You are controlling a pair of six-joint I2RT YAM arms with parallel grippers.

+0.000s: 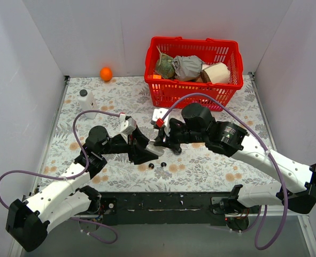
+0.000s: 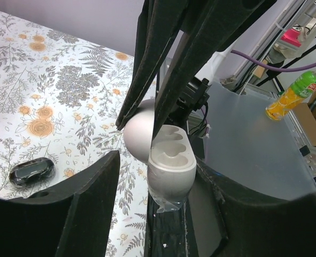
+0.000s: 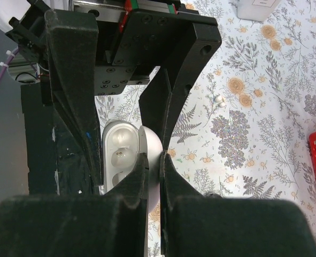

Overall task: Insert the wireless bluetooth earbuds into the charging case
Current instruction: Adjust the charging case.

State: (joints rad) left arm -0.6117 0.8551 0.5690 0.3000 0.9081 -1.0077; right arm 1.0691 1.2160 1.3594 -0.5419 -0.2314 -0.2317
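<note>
Centrally, above the flower-printed tablecloth [image 1: 216,166], both arms meet at the charging case [image 2: 171,160], a matte white egg-shaped shell lifted off the cloth and hinged open; its domed lid [image 2: 138,136] swings aside from the base, whose smooth scooped wells face outward; a scrap of clear film clings under the base. The left gripper [image 2: 156,182] holds its broad black foam-faced fingers part open around the case, not yet closed on it. The right gripper [image 3: 154,171] comes at the case from the opposite side, its thin wedge-shaped fingers nearly together, pinching the edge of the lid. The earbuds are not in the case: the first earbud [image 1: 151,165] and second earbud [image 1: 163,163], tiny glossy black beads, lie on the cloth just nearer the arm bases than the case. A larger glossy black oval pebble [image 2: 32,171] rests on the cloth beside the case; a red lattice plastic basket [image 1: 163,93] of crumpled items stands beyond the case.
</note>
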